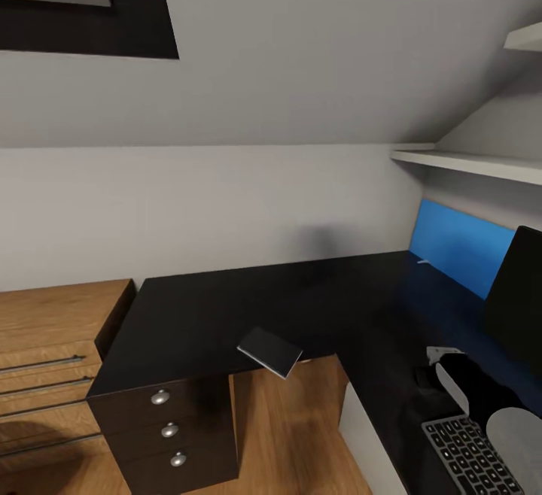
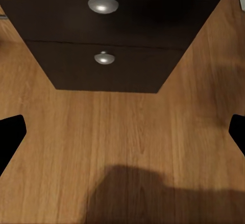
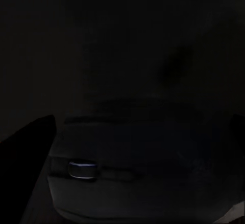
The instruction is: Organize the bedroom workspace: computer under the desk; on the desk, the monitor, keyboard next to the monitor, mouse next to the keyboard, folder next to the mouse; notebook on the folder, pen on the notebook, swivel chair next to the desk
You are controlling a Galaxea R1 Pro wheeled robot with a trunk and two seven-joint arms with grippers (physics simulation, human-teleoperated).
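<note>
Left gripper (image 2: 122, 132): two dark fingertips (image 2: 11, 132) sit at opposite edges of the left wrist view, spread wide, nothing between them; below lies bare wood floor (image 2: 122, 132) with a soft shadow across it. Ahead of the fingers stands one black drawer unit (image 2: 112, 45), two round silver knobs (image 2: 103, 3) in that view, three in the head view. Right wrist view is nearly black; one dark finger (image 3: 25, 157) shows at the edge and a dim mouse-like shape (image 3: 143, 168) with a small wheel lies ahead, but the right gripper's opening cannot be told. In the head view the right arm (image 1: 482, 397) rests over the desk (image 1: 226, 307) near its right side, just above one keyboard (image 1: 470, 454). One notebook (image 1: 269, 350) lies at the inner corner of the L-shaped top, tilted, one corner overhanging the edge, well apart from either gripper. One monitor (image 1: 519, 299) stands at the far right; one blue panel stands upright against the wall behind it. One wooden chest (image 1: 53, 344) abuts the desk's left end. The worktop's centre is open.
</note>
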